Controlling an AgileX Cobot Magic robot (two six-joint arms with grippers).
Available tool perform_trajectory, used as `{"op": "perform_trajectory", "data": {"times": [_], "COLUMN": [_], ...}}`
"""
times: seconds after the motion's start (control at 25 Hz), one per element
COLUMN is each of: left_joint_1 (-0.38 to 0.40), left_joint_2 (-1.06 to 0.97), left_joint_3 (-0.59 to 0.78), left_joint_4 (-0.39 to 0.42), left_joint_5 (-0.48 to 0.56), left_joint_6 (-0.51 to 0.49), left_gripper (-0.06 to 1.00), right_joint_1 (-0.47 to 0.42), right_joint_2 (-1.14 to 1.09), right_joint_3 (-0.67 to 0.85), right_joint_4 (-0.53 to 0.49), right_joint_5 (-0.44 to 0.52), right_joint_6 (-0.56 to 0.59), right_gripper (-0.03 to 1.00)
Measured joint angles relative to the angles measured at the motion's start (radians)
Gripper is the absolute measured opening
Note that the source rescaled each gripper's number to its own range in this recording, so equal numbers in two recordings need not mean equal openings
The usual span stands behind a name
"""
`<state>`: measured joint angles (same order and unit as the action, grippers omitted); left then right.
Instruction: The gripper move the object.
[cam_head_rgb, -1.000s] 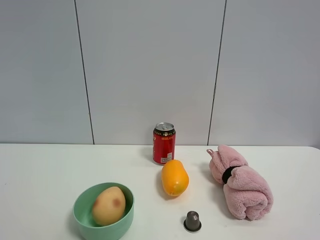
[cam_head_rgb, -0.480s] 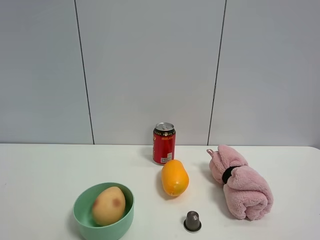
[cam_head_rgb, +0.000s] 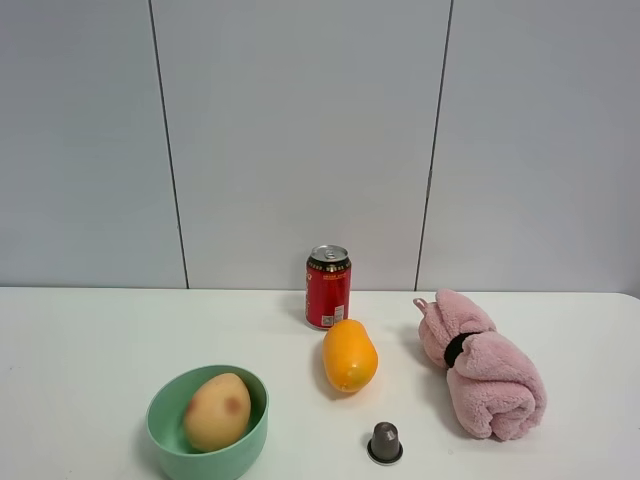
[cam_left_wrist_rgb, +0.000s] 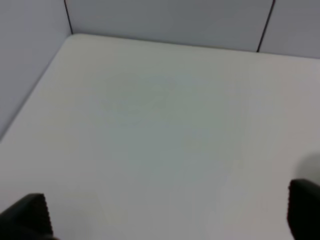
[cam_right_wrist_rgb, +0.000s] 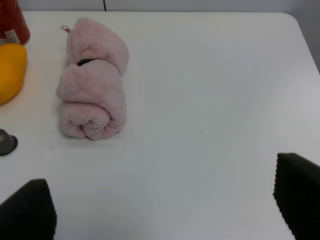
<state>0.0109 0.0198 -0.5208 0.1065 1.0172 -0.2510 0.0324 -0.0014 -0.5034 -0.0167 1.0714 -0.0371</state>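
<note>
Tabletop (cam_head_rgb: 90, 340): you are looking at a white surface running up to a grey panelled wall; it is carrying everything listed below.
Pink towel (cam_head_rgb: 482, 364): it is lying rolled, with a dark band around it, on the right side in the high view, well apart from the bowl.
Green bowl (cam_head_rgb: 165, 432): it is sitting at the front left in the high view and is holding the object.
Object (cam_head_rgb: 217, 410): the pale yellow-tan fruit with a reddish blush is resting inside the green bowl, leaning on the bowl's inner wall.
Orange fruit (cam_head_rgb: 349, 355): it is lying near the middle, just in front of the can and between bowl and towel.
Red can (cam_head_rgb: 328, 286): it is standing upright at the back, near the wall.
Small dark capsule (cam_head_rgb: 385, 441): it is sitting at the front, near the orange fruit and the towel's front end.
Left hand (cam_left_wrist_rgb: 167, 220): you are seeing its fingers spread wide over bare tabletop, gripping nothing.
Right hand (cam_right_wrist_rgb: 165, 210): its fingers are standing spread wide, gripping nothing, with the towel lying beyond them.
</note>
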Motion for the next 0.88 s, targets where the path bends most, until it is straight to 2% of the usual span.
{"op": "perform_trajectory", "data": {"times": [0.32,0.88], "left_joint_1": [0.0,0.0], "left_joint_2": [-0.023,-0.023], "left_joint_3": [0.014,0.023], "left_joint_4": [-0.009,-0.009], "left_joint_5": [0.051,0.049], "left_joint_6": [0.031,0.068], "left_gripper": [0.96,0.95], "right_joint_1": [0.0,0.0], "right_joint_2": [0.0,0.0], "right_joint_3": [0.0,0.0], "right_joint_4": [0.0,0.0], "right_joint_5": [0.0,0.0], "right_joint_6": [0.0,0.0], "right_gripper": [1.0,1.0]}}
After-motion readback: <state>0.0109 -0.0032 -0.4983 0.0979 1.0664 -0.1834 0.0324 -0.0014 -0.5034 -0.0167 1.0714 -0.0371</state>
